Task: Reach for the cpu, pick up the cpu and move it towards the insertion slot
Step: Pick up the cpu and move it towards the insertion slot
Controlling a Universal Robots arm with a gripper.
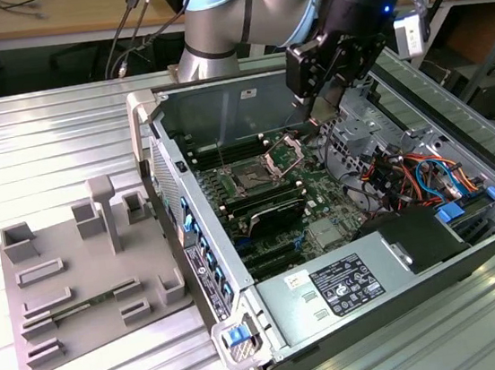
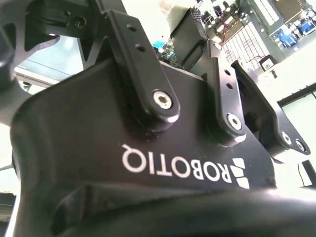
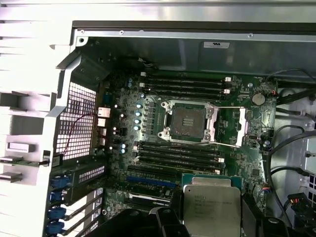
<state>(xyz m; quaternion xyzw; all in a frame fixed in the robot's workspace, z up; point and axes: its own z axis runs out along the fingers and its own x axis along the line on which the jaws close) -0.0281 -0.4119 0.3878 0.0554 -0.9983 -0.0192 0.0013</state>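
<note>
The cpu (image 3: 212, 207), a flat square chip with a silver top and green edge, sits between my gripper's dark fingers (image 3: 165, 219) in the first wrist view. My gripper (image 1: 318, 115) is shut on it and hangs over the open computer case, above the motherboard and toward the exterior view's right of the insertion slot (image 1: 253, 181). The insertion slot (image 3: 187, 121) is a dark square socket in a silver frame, and its steel bracket (image 3: 242, 126) is swung open. The second wrist view looks along the gripper's black housing (image 2: 148, 148).
A grey plastic tray (image 1: 87, 277) with recesses lies on the metal table at the exterior view's left. Inside the case are long black memory slots (image 3: 185, 84), a labelled grey power-supply box (image 1: 341, 286), and bundled cables (image 1: 409, 174). The case walls (image 1: 149, 152) ring the board.
</note>
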